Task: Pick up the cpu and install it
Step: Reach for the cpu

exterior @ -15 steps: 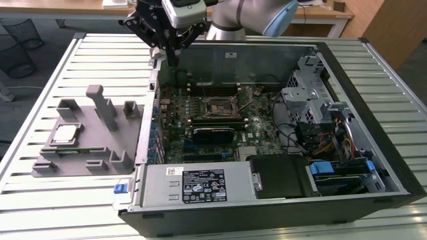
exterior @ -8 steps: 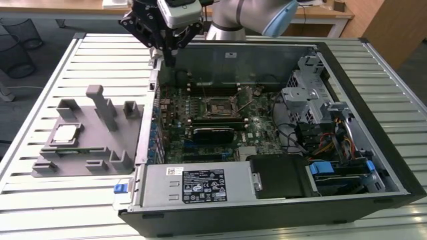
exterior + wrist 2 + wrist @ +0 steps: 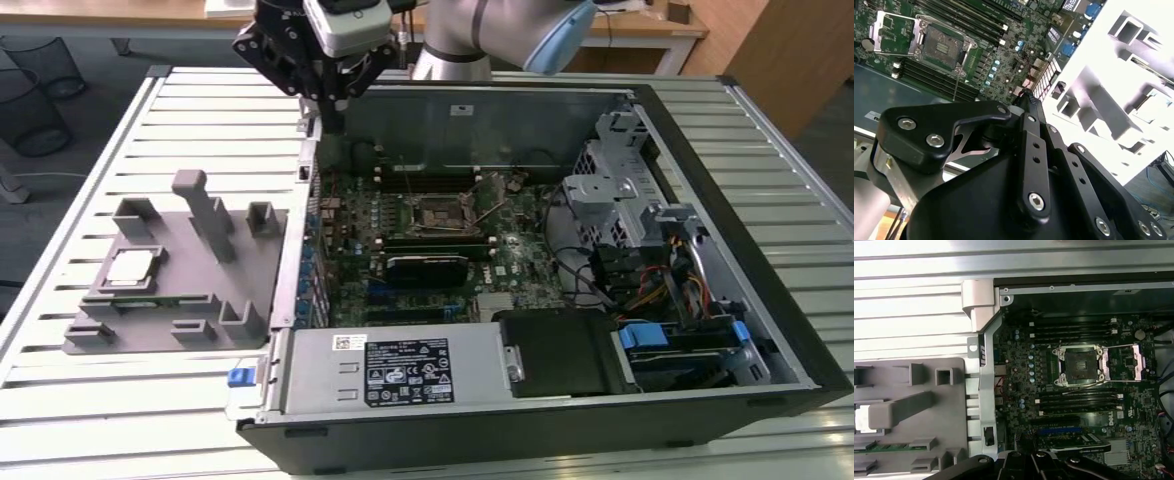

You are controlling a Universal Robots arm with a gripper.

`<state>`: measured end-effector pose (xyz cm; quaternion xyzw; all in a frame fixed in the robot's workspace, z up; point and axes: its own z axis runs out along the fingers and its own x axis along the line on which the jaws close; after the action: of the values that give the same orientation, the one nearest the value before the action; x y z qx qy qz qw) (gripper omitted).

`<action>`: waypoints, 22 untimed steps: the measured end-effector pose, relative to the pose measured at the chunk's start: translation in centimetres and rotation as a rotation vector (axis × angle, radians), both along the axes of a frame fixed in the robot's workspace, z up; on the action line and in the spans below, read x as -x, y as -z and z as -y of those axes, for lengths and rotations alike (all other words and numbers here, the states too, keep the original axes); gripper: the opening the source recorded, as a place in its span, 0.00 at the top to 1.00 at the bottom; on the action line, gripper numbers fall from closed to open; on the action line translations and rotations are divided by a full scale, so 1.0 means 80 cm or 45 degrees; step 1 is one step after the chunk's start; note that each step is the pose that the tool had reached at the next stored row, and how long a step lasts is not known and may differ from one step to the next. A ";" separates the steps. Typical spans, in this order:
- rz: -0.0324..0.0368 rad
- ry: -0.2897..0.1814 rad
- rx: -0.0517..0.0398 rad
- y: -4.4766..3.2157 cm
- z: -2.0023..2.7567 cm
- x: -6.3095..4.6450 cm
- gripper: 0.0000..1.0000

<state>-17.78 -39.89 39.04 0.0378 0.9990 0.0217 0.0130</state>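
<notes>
The cpu (image 3: pixel 130 268) is a small silvery square lying flat in a recess of the grey fixture (image 3: pixel 147 310) on the exterior view's left; in the first wrist view the cpu (image 3: pixel 863 419) shows bright, partly behind a grey post. My gripper (image 3: pixel 331 98) hangs over the far left corner of the open computer case, well away from the cpu, shut with nothing in it. Its black linkage (image 3: pixel 1026 100) takes up the foreground in the second wrist view. The socket (image 3: pixel 445 212) on the motherboard stands uncovered, its metal frame (image 3: pixel 1077 365) folded back.
The open case (image 3: pixel 747 300) lies on a slatted table (image 3: pixel 80 120), with a power supply (image 3: pixel 400 370), drive cage (image 3: pixel 614 190) and cables (image 3: pixel 667 280) inside. Upright posts (image 3: pixel 200 210) rise from the fixture. A narrow green circuit strip (image 3: pixel 884 446) lies beside the cpu.
</notes>
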 end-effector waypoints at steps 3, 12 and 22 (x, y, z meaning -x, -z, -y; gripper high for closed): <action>0.0000 0.000 0.000 0.0001 0.0000 0.003 0.89; 0.0001 0.000 0.000 0.0006 0.0000 0.013 0.89; 0.0001 0.000 0.000 0.0010 0.0000 0.024 0.89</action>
<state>-19.68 -39.89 38.96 0.0379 0.9990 0.0217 0.0130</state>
